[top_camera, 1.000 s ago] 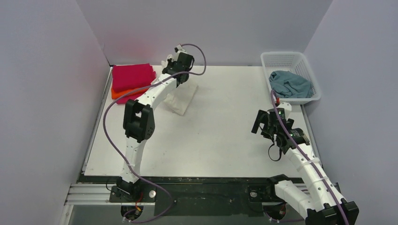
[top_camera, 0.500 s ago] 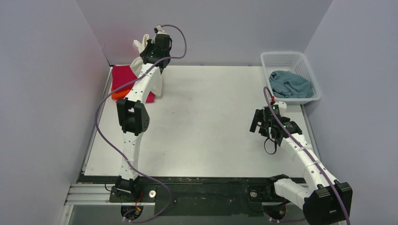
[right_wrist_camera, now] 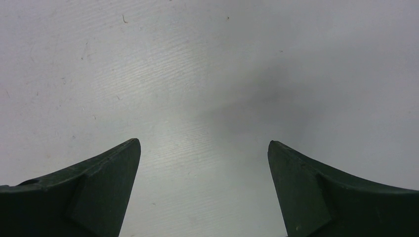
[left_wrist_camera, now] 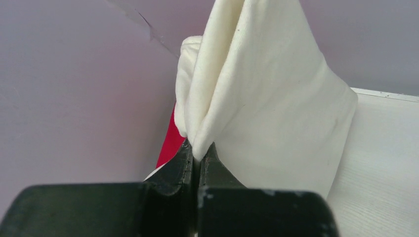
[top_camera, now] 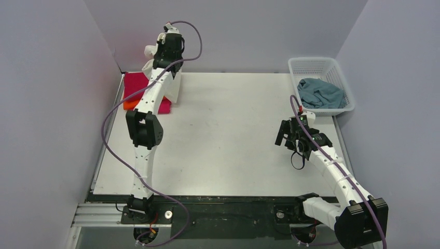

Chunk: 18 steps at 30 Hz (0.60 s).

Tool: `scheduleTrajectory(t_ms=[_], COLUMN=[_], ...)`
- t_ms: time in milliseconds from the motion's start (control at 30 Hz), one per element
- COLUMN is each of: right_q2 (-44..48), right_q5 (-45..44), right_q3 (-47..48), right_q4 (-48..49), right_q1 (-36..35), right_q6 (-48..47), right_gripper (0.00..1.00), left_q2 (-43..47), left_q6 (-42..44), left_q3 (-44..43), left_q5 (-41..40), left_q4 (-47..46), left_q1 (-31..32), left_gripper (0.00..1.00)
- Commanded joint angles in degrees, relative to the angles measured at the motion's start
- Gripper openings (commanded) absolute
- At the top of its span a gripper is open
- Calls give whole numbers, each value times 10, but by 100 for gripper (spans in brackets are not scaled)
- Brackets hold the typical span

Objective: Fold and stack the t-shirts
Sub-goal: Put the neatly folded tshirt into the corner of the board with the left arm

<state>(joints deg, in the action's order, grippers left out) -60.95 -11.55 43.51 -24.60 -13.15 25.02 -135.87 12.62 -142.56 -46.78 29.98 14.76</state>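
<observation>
**My two arms on screen**

I see white link segments on my left arm and right arm, boxy black joint housings and a purple cable along each. The right gripper has dark, wedge-shaped fingers.

The middle of the bench lies bare from the near edge to the back wall, open to either hand; the far-left corner is crowded: a pink t-shirt on an orange t-shirt sits against the left wall; the cream t-shirt hangs from the pinched left hand over the stack's right edge; the left arm runs along that side; the far-right corner holds a basket with a grey-blue t-shirt, hard against the right wall; the right hand, jaws wide, hovers over bare bench near the basket.
</observation>
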Motion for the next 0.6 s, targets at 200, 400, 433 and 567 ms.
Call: scheduleTrajectory(t_ms=[200, 400, 433, 567], right_q2=[2, -12, -16, -25], right_q5=[2, 12, 15, 28], right_q3=[26, 37, 40, 48], right_q4=[-8, -9, -9, -10], right_q1=[3, 4, 3, 3], right_q6=[16, 28, 30, 37], right_gripper=[95, 94, 94, 93], left_q2=[0, -17, -20, -34], left_q6=[-117, -143, -147, -156], left_q3=[-33, 1, 4, 15], left_q5=[87, 165, 191, 234], left_q4=[21, 22, 23, 18], left_q1=[-98, -154, -171, -198], left_gripper=[0, 0, 0, 0])
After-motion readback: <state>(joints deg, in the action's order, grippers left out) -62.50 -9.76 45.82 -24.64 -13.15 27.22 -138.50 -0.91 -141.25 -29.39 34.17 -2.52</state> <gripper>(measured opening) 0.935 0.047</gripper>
